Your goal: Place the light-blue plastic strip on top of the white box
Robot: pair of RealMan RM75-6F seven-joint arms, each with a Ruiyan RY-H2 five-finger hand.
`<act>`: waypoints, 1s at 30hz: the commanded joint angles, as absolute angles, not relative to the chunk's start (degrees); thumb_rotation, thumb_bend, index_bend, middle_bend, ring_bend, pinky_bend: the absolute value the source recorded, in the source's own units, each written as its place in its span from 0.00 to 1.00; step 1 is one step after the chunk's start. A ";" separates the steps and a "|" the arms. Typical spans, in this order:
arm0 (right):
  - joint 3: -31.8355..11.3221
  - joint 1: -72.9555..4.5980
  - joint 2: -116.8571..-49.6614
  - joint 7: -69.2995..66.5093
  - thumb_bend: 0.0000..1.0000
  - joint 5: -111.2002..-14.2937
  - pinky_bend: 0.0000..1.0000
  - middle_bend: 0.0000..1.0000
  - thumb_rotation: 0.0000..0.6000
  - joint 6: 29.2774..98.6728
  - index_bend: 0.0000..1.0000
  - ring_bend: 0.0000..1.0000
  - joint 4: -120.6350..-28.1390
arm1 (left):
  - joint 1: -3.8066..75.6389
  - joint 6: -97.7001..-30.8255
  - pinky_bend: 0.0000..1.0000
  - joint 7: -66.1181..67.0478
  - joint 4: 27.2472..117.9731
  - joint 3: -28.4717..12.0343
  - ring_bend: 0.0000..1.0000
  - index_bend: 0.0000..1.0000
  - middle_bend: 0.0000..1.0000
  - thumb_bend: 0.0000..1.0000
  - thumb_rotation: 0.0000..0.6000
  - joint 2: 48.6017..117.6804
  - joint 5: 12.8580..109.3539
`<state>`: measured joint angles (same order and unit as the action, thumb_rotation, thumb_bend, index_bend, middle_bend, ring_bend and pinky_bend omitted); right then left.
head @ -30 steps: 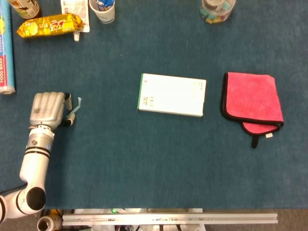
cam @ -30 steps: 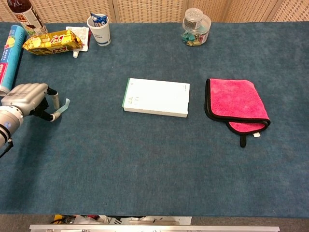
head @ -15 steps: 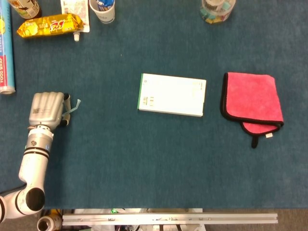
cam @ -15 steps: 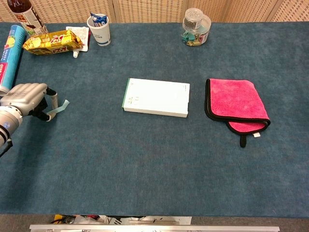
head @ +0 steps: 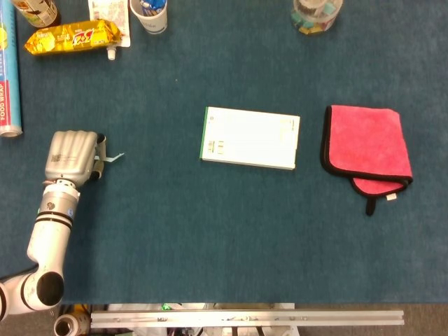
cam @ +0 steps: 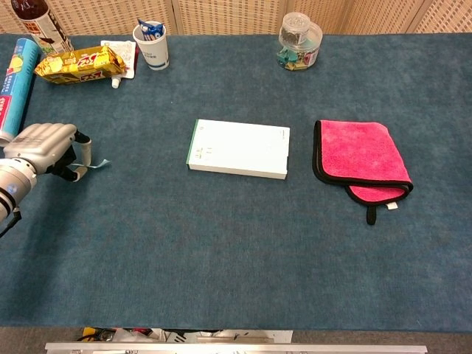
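My left hand (head: 71,157) (cam: 43,148) is at the left side of the table, fingers curled, pinching the light-blue plastic strip (head: 112,158) (cam: 97,164), whose free end sticks out to the right. The white box (head: 250,138) (cam: 238,148) lies flat in the middle of the table, well to the right of that hand. My right hand is not visible in either view.
A pink cloth (head: 367,145) (cam: 360,158) lies right of the box. Along the far edge stand a yellow snack bag (head: 72,36), a paper cup (head: 150,14), a clear jar (head: 316,14) and a blue wrap roll (head: 8,77) at far left.
My left hand has shifted slightly with the strip in its fingers; the strip's free end has swung down and now points more level to the right.
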<state>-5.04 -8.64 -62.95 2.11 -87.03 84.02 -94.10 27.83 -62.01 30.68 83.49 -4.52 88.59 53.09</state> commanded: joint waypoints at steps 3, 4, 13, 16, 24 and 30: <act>-5.09 -8.55 -62.85 2.30 0.16 -87.08 0.54 0.42 1.00 84.20 0.39 0.42 -94.34 | 28.20 -61.33 0.99 30.29 82.85 -4.54 1.00 0.58 1.00 0.38 1.00 88.57 53.44; -5.09 -8.52 -62.81 2.33 0.16 -87.10 0.54 0.42 1.00 84.26 0.39 0.42 -94.40 | 28.24 -61.23 0.99 30.18 82.76 -4.57 1.00 0.59 1.00 0.38 1.00 88.54 53.49; -5.01 -8.28 -62.75 2.41 0.16 -87.21 0.54 0.42 1.00 84.50 0.39 0.42 -94.66 | 29.21 -59.12 0.99 29.97 81.97 -5.09 1.00 0.58 1.00 0.38 1.00 88.14 52.27; -4.99 -8.20 -62.73 2.44 0.16 -87.19 0.54 0.42 1.00 84.55 0.39 0.42 -94.64 | 29.44 -58.90 0.99 29.89 81.71 -5.30 1.00 0.57 1.00 0.38 1.00 88.16 51.94; -4.98 -8.08 -62.67 2.46 0.16 -87.13 0.54 0.42 1.00 84.54 0.39 0.42 -94.72 | 30.17 -57.81 0.99 30.14 81.52 -5.59 1.00 0.56 1.00 0.39 1.00 88.04 50.50; -4.93 -7.94 -62.67 2.33 0.16 -87.08 0.54 0.42 1.00 84.58 0.39 0.42 -94.62 | 30.49 -57.84 0.99 29.98 81.17 -5.74 1.00 0.57 1.00 0.39 1.00 88.26 50.15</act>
